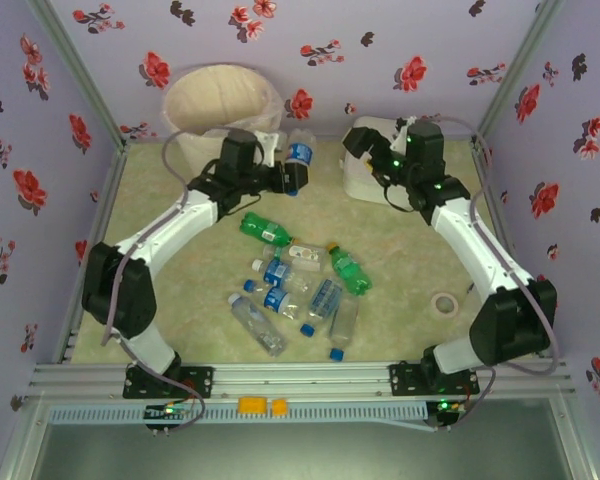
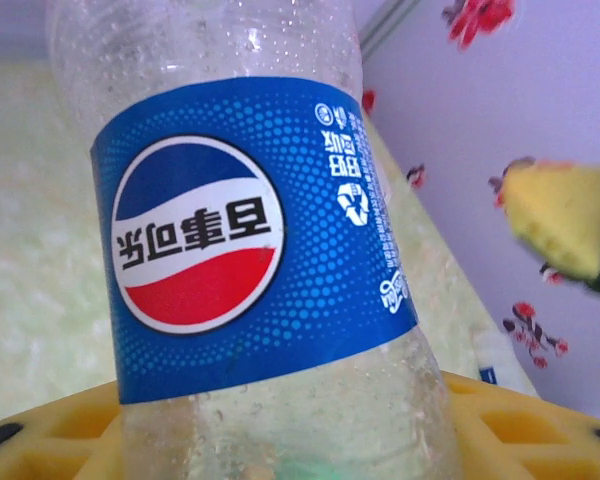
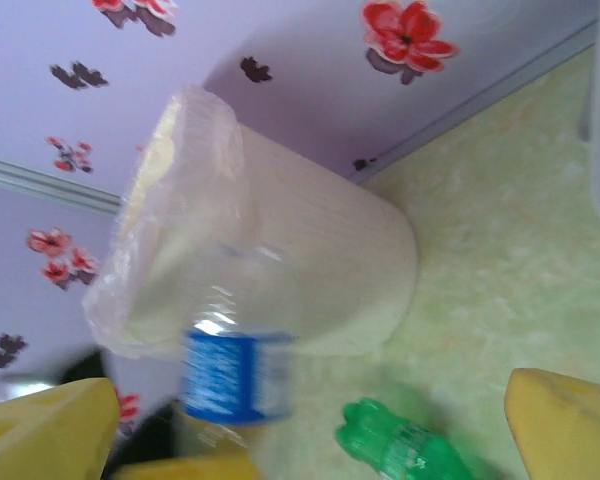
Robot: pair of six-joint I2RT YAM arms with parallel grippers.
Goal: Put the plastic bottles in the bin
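Far left, the bin (image 1: 220, 100) sits vs the back wall. Just right of it, left tool (image 1: 289, 177) is clamped on a clear blue-label bottle (image 1: 298, 153). Centre of desk (image 1: 410, 260): other bottles (image 1: 300, 290) in a loose pile btwn the arms, clear + green. Far right, right tool (image 1: 355, 143) is over the white box (image 1: 365, 182), pads wide apart, nothing in them.

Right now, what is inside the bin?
The bin shows its pale plastic liner on the inner walls. The near wall hides its bottom, so what lies there cannot be seen.
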